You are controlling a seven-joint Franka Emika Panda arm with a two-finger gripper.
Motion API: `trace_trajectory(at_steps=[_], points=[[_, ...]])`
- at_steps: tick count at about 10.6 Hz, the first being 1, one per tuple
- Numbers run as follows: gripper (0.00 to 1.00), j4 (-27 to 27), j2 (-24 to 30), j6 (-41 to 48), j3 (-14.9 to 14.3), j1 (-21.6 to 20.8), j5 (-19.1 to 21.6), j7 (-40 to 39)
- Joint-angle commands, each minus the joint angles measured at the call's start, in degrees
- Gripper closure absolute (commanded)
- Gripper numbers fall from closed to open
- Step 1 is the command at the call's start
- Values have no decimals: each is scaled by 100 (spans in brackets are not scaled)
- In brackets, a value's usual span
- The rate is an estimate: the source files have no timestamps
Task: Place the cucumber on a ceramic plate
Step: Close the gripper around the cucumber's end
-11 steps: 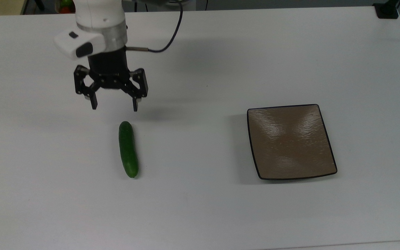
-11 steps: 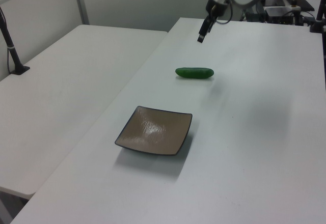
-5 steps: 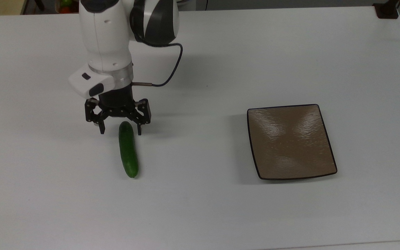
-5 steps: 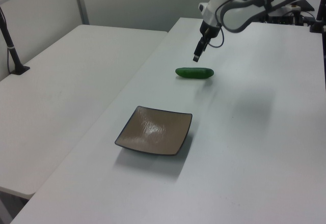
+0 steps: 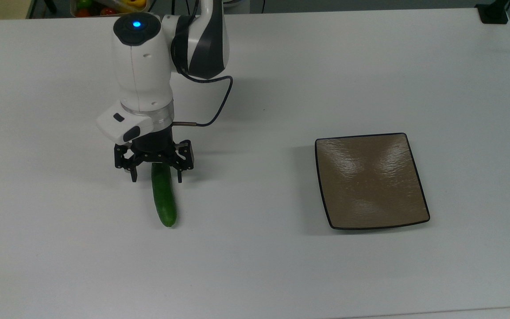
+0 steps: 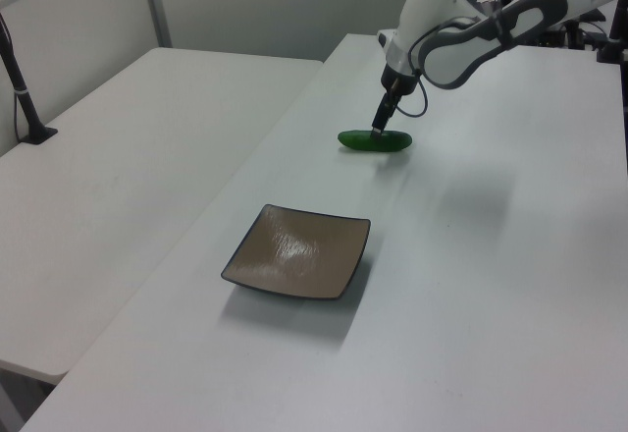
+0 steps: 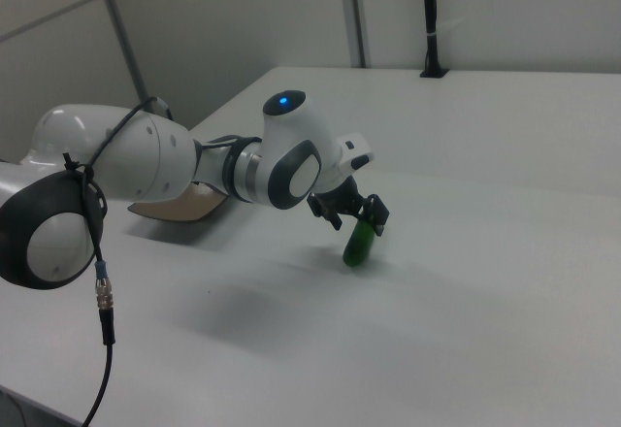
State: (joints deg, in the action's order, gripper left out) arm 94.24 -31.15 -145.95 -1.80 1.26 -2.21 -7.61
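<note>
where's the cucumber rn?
On the table, in the top view's left half, well left of the plate. The cucumber has its far end between the open tool's fingers.

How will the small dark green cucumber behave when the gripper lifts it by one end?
The small dark green cucumber looks stiff, so it probably will not bend. Its smooth round skin may slip. The open gripper straddles one end, so the free end may tilt down.

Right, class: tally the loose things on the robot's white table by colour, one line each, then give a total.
Dark green: 1, the small curved cucumber
Brown-taupe: 1, the square glossy ceramic plate
Total: 2
</note>
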Motion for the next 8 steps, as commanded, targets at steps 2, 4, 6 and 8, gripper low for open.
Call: trace_trajectory(at_steps=[2,4,6,8], points=[[0,-99,-242,-162,-40,-56,-87,-83],[0,-90,-312,-276,-31,-56,-157,-74],[9,-90,-348,-285,-40,-56,-166,-74],[35,-81,-348,-285,-31,-56,-166,-74]])
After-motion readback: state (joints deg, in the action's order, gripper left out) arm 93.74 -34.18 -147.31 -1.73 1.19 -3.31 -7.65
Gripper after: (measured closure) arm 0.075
